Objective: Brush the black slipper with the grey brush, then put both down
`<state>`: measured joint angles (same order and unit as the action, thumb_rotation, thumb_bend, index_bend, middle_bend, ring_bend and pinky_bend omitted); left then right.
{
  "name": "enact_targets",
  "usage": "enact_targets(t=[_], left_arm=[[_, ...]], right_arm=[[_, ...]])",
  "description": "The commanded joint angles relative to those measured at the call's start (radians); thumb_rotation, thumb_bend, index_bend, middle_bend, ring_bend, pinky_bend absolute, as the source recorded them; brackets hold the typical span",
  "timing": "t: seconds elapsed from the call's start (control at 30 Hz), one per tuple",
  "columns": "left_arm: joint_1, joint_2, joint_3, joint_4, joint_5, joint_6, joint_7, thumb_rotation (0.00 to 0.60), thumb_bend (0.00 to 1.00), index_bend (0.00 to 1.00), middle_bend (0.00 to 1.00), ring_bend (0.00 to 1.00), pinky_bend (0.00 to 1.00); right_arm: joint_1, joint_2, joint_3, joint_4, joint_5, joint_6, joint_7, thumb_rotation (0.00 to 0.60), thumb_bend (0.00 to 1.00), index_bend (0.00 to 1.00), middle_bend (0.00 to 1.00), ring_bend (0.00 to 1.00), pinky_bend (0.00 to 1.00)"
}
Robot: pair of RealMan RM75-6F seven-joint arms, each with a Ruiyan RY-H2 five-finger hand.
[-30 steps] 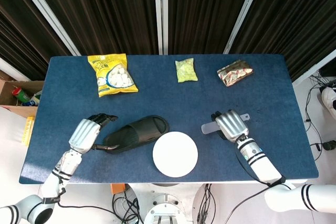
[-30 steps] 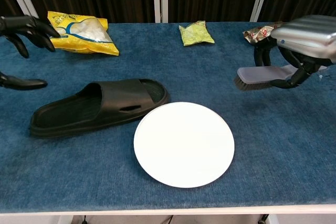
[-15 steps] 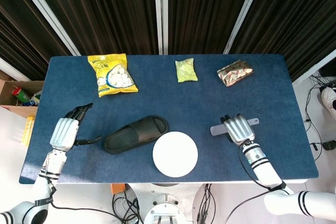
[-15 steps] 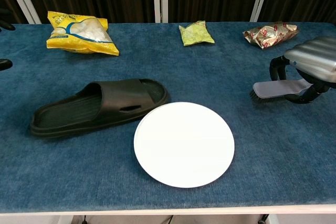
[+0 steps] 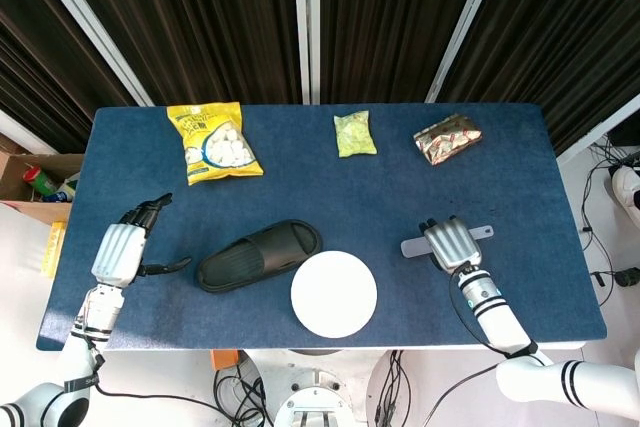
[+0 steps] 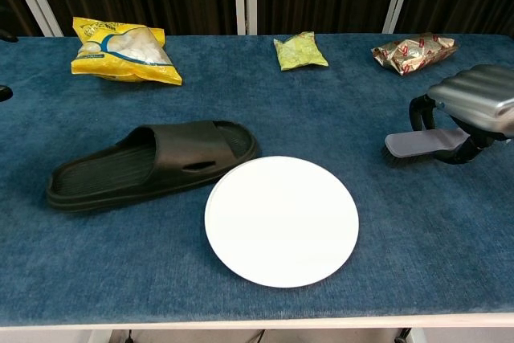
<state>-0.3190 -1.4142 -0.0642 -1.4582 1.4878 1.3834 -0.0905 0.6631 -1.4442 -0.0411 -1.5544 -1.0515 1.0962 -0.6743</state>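
Note:
The black slipper (image 5: 258, 255) (image 6: 152, 163) lies flat on the blue table, sole down, left of the middle, with no hand touching it. My left hand (image 5: 122, 247) hovers to its left, apart from it, fingers spread and holding nothing; in the chest view only dark fingertips (image 6: 4, 92) show at the left edge. The grey brush (image 5: 480, 232) (image 6: 419, 144) lies low on the cloth at the right, bristles down. My right hand (image 5: 452, 243) (image 6: 475, 102) covers its handle, with thumb and fingers still curled around it.
A white plate (image 5: 334, 294) (image 6: 281, 220) sits just right of the slipper's toe. Along the far edge lie a yellow snack bag (image 5: 212, 142), a small green packet (image 5: 354, 134) and a brown foil packet (image 5: 447, 138). A box with bottles (image 5: 35, 182) stands off the table's left.
My left hand has let go of the slipper and pulled back to the left. My right hand has carried the brush right and lowered it to the cloth.

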Motion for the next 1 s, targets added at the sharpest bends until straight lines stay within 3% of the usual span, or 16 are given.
enact_targets(t=[0.03,0.4,0.8,1.0], left_arm=[[0.003,-0.006,-0.001,0.009,0.007,0.01,-0.005,0.247,0.05,0.07,0.17,0.16,0.28],[0.004,-0.003,0.0,0.011,0.013,-0.002,-0.016,0.246,0.05,0.07,0.17,0.16,0.28],[0.002,0.002,0.001,0.003,0.01,-0.022,-0.016,0.248,0.05,0.07,0.17,0.16,0.28],[0.003,0.007,0.0,-0.005,0.015,-0.018,-0.012,0.249,0.05,0.07,0.17,0.16,0.28]], right_arm=[[0.0,0.002,0.005,-0.004,0.007,-0.013,-0.014,0.6,0.4,0.75,0.59,0.54,0.47],[-0.005,0.02,0.025,-0.022,0.001,-0.04,-0.005,0.6,0.29,0.43,0.37,0.32,0.29],[-0.013,0.034,0.038,-0.033,-0.015,-0.062,0.025,0.6,0.21,0.28,0.25,0.21,0.2],[-0.042,0.08,0.036,-0.084,-0.071,-0.016,0.061,0.6,0.18,0.07,0.08,0.03,0.05]])
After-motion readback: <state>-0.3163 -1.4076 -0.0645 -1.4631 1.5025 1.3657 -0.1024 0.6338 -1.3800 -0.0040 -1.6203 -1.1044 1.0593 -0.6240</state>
